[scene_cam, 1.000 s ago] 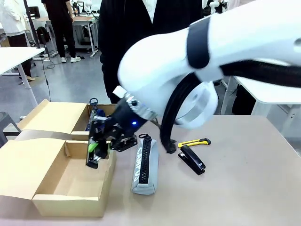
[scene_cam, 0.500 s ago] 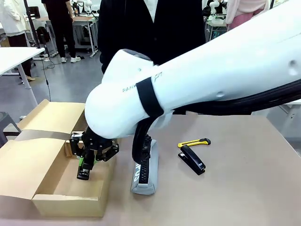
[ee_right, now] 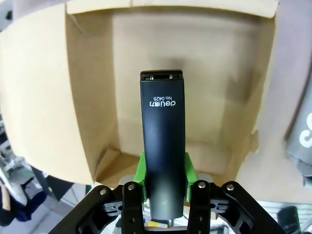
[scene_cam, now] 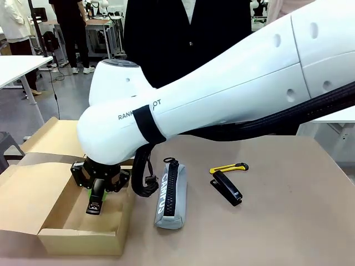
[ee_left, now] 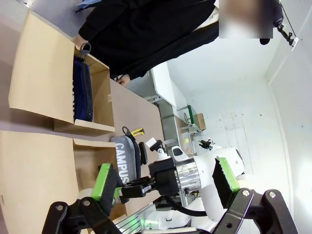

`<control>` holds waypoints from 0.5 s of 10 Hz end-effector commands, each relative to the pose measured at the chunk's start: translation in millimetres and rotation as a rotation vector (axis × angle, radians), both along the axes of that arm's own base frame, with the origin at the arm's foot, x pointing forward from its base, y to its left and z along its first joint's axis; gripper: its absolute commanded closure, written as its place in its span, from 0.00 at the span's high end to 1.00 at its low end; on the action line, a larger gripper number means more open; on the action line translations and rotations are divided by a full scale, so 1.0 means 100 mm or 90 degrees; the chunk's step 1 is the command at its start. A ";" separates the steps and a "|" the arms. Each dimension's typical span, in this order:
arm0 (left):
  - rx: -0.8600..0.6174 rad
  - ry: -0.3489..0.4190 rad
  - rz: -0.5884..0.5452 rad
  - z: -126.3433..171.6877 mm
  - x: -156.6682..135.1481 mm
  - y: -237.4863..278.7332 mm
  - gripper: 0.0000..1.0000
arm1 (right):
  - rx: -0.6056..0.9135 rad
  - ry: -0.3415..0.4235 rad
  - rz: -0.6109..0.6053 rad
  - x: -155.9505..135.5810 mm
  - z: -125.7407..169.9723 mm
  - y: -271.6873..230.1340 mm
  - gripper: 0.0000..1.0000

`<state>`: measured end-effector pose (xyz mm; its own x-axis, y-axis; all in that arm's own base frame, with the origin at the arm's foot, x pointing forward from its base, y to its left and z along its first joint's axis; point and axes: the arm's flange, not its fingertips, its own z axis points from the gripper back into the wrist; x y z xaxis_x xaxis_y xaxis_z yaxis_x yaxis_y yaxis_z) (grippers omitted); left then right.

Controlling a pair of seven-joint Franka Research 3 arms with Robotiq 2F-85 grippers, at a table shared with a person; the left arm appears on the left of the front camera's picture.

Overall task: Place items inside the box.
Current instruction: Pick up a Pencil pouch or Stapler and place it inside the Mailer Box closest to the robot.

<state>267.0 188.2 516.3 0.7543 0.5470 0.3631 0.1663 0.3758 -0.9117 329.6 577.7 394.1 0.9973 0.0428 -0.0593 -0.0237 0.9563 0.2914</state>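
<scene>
The right wrist view gave what the front view could not. It showed the right fingers (ee_right: 142,169) clamped narrow on a black stapler (ee_right: 163,117), green pads pressed to its two sides near one end. The stapler's length ran straight out past the fingertips, and its upper face was printed "deli No.0425". Around its free end lay the bare cardboard floor and walls of the box (ee_right: 92,97). Whether the stapler touched that floor could not be told.

In the front view the right fingers (scene_cam: 99,194) pointed down inside the box (scene_cam: 83,243) with the stapler (scene_cam: 92,207) hanging below them. The bulky white right arm (scene_cam: 222,94) covered the box's far part.

The left wrist view showed the left fingers (ee_left: 105,178) spread wide with nothing between them. Far beyond their tips a navy pencil case (ee_left: 82,90) lay inside a second box against one wall, where the arm hid it from the front. A person's hand (ee_left: 124,79) rested farther off past that wall.

A grey pencil case (scene_cam: 169,194) marked CAMPUS lay on the worktop (scene_cam: 277,227), just outside the box wall and beside the right fingers. Farther off on that same side a second stapler (scene_cam: 226,188) and a yellow utility knife (scene_cam: 228,167) lay close together. A person (scene_cam: 183,39) in black stood beyond the arm.

The held stapler was plain matt black, long and slim, with squared edges.
</scene>
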 end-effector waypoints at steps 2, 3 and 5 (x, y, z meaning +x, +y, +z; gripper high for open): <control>-0.005 -0.020 -0.001 0.01 0.00 -0.01 1.00 | -0.062 0.000 -0.041 0.03 -0.01 0.09 0.31; -0.005 -0.020 -0.001 0.01 0.00 -0.01 1.00 | -0.071 -0.001 -0.046 0.03 -0.02 0.09 0.31; -0.005 -0.020 -0.001 0.01 0.00 -0.01 1.00 | -0.083 0.007 -0.045 0.03 -0.04 0.09 0.31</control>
<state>267.0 188.1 516.4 0.7541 0.5472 0.3631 0.1665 0.3755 -0.9117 332.6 575.4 384.0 0.9954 0.0009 -0.0954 0.0182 0.9796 0.2000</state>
